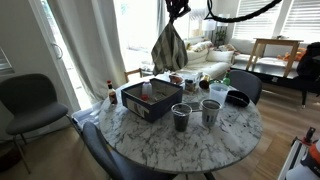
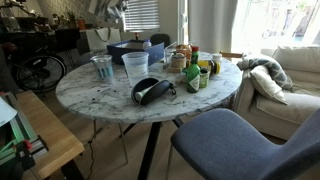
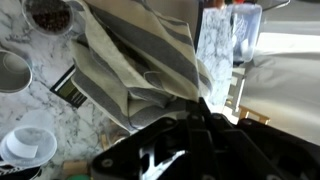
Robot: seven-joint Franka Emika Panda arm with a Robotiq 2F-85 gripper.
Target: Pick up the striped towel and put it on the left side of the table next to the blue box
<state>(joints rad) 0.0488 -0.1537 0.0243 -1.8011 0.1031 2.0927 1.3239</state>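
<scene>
The striped towel (image 1: 168,46) hangs in the air above the far side of the round marble table (image 1: 205,140). My gripper (image 1: 178,9) is shut on its top end. In the wrist view the grey-beige striped cloth (image 3: 135,60) drapes down from the fingertips (image 3: 197,108). The dark navy blue box (image 1: 150,100) sits on the table, below and a little left of the hanging towel, with small items inside. It also shows at the far side of the table in an exterior view (image 2: 128,50). The towel's lower end is clear of the table.
Two metal cups (image 1: 181,117) (image 1: 210,112) stand near the table's front. Bottles and jars (image 2: 195,68), plastic cups (image 2: 136,66) and a black case (image 2: 150,90) crowd the top. Chairs (image 1: 30,100) ring the table. A sofa (image 2: 285,80) stands nearby.
</scene>
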